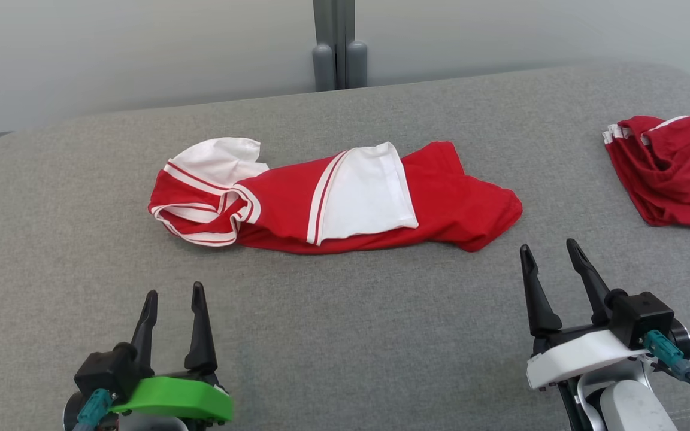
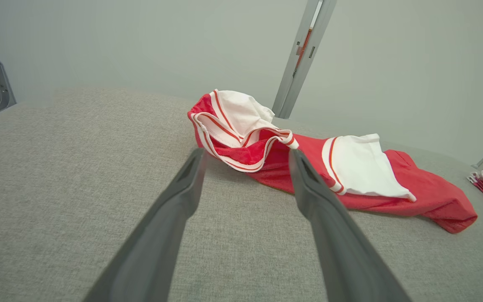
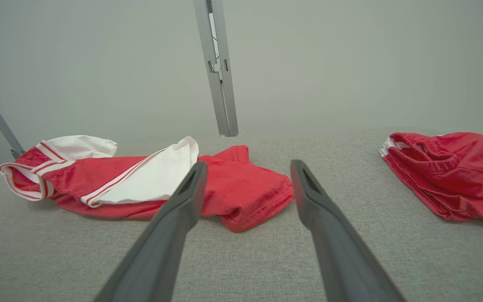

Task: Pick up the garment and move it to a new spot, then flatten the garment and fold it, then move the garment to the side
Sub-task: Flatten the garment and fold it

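Table (image 1: 345, 335): grey, cloth-covered. It carries two red garments, and bare cloth runs along its near edge.
Garment (image 1: 297, 203): red with white panels and striped trim. It lies about mid-table, stretched from left to right and a little nearer the far edge than the near one. It is bunched, with one white part turned up at its left end and another folded over its middle.
Other garment (image 1: 674, 173): a rumpled red heap by the right edge, toward the far right corner and well apart from the first.
Right pincer (image 1: 548, 245): jaws wide and holding nothing. It sits above the table near the garment's right end, not touching it.
Left pincer (image 1: 174, 290): jaws wide and holding nothing. It sits by the near edge, aimed at the garment's left end but apart from it.
Done: nothing that can be confirmed; whether this spot is already the new one cannot be told.
Left: probably all of it, meaning grasping, flattening, folding and moving the garment to the side.
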{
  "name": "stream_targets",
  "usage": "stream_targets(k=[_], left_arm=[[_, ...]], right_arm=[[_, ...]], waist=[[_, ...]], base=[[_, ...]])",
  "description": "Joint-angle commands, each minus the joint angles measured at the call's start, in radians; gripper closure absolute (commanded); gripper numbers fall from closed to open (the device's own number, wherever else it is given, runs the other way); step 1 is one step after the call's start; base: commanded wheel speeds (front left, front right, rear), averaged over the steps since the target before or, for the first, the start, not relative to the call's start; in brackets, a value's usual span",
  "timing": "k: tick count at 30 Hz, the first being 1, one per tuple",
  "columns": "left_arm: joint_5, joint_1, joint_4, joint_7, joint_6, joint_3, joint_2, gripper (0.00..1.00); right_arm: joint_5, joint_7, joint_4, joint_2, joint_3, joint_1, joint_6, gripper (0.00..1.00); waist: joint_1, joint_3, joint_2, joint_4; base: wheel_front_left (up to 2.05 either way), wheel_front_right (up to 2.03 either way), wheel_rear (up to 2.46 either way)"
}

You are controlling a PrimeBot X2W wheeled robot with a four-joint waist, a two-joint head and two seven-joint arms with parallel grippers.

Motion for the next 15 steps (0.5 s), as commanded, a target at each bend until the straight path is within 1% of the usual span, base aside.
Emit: stream_targets(k=[1,6,11,15], left_arm=[[0.008,-0.012,-0.003,0.000,0.001,-0.002,0.003,0.00],[0.058,-0.054,0.017,0.000,-0.014,-0.039,0.003,0.00],[0.116,-0.138,0.069,0.000,-0.046,-0.131,0.003,0.00],[0.145,-0.235,0.135,0.000,-0.064,-0.212,0.003,0.00]], right_arm=[[0.006,-0.003,-0.003,-0.002,-0.004,-0.010,-0.002,0.00],[0.004,-0.003,-0.014,-0.002,-0.007,-0.028,-0.002,0.00],[0.006,-0.003,-0.021,-0.002,-0.004,-0.053,-0.002,0.00],[0.013,-0.003,-0.022,-0.002,0.008,-0.075,-0.002,0.00]], waist=[[0.0000,0.010,0.0000,-0.004],[0.0000,0.046,0.0000,-0.018],[0.0000,0.097,0.0000,-0.049],[0.0000,0.144,0.0000,-0.095]], base=[[0.00,0.00,0.00],[0.00,0.00,0.00],[0.00,0.00,0.00],[0.00,0.00,0.00]])
